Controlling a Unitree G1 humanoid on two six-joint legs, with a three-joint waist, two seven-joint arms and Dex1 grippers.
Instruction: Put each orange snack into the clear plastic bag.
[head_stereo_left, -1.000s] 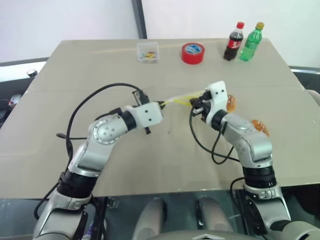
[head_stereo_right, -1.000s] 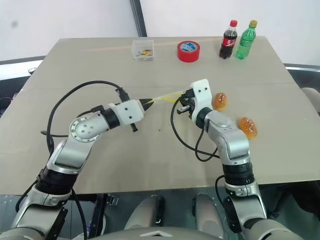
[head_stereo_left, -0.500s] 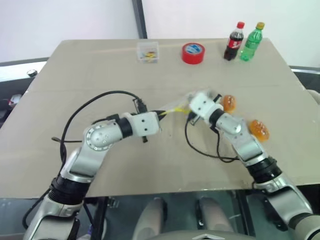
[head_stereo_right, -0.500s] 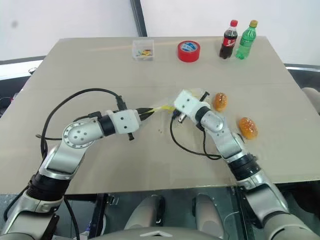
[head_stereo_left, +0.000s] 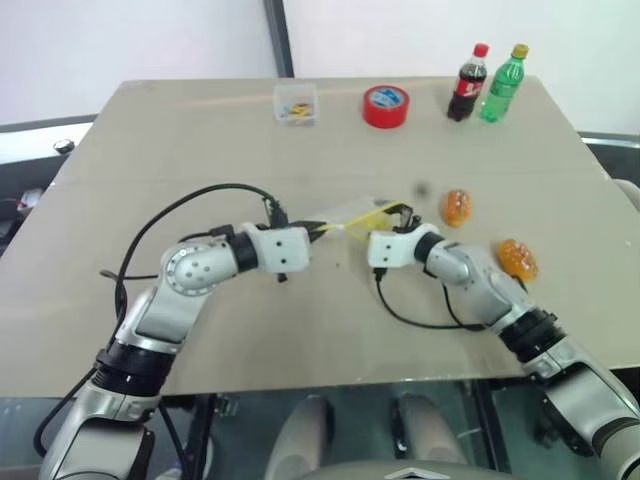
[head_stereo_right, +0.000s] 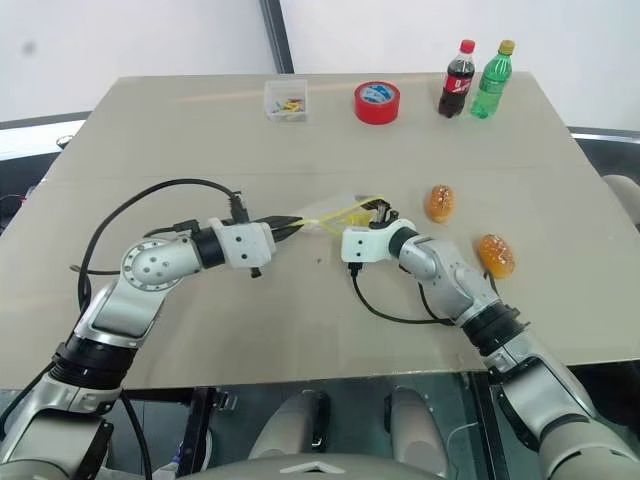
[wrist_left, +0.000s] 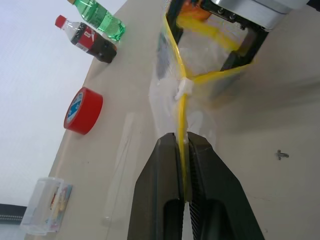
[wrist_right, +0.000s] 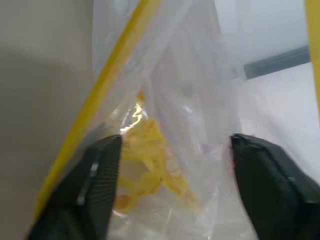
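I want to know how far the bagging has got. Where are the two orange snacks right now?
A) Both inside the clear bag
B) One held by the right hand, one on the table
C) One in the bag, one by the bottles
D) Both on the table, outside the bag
D: both orange snacks lie on the table, right of the clear plastic bag.

**Two snacks wait outside open bag**

The clear plastic bag (head_stereo_left: 355, 213), yellow seal strip parted into a mouth, hangs mid-table with yellowish bits inside. Two glossy orange snacks (head_stereo_left: 456, 207) (head_stereo_left: 518, 258) lie apart on the tabletop, right of it.
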